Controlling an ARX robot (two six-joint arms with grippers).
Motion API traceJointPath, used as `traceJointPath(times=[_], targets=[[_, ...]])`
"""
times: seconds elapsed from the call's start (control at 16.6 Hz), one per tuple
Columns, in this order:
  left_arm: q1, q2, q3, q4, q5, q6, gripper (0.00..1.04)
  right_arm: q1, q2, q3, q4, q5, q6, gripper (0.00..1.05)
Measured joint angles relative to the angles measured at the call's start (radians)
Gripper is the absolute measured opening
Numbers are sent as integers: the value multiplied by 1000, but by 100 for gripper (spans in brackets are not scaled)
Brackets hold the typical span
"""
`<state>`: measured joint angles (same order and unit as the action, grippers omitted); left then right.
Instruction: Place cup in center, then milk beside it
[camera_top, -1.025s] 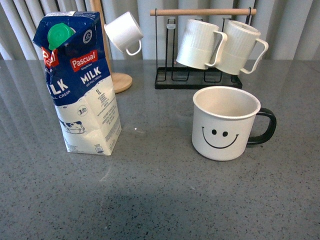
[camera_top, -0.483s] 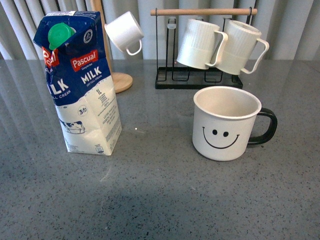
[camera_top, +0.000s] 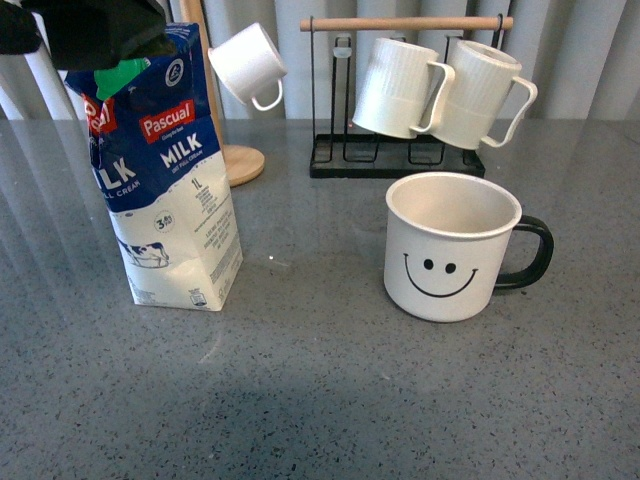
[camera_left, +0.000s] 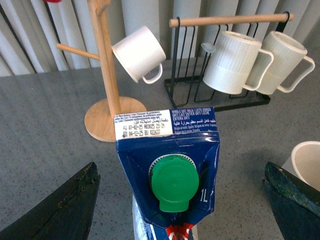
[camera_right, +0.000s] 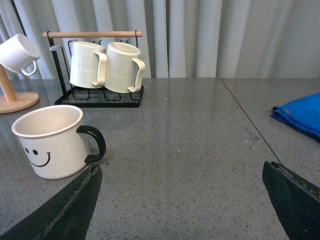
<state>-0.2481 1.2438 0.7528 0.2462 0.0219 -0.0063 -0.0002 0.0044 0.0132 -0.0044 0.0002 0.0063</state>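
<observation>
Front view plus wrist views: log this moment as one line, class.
left hand: open, at top of tall blue-and-white milk carton | right hand: open, empty | white smiley-face enamel mug: upright, ungripped

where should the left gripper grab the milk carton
Grip the milk carton on its flat upper sides, just below the sloped top with the green cap. Come down from above, where the left gripper hangs open: the carton stands upright and its opposite sides are flat and parallel.

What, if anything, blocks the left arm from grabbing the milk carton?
Likely nothing, so yes: the left end effector hovers open above the milk carton, fingers spread wider than its top, and the wooden mug tree stands behind, apart.
</observation>
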Motion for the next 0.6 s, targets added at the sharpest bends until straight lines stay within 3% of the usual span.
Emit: traceJointPath(times=[0.48, 0.6], targets=[[15, 174, 24, 63, -16, -45, 98, 0, 0, 0, 0, 0, 0, 98], [7, 175, 29, 70, -29, -46, 76, 0, 0, 0, 0, 0, 0, 98]])
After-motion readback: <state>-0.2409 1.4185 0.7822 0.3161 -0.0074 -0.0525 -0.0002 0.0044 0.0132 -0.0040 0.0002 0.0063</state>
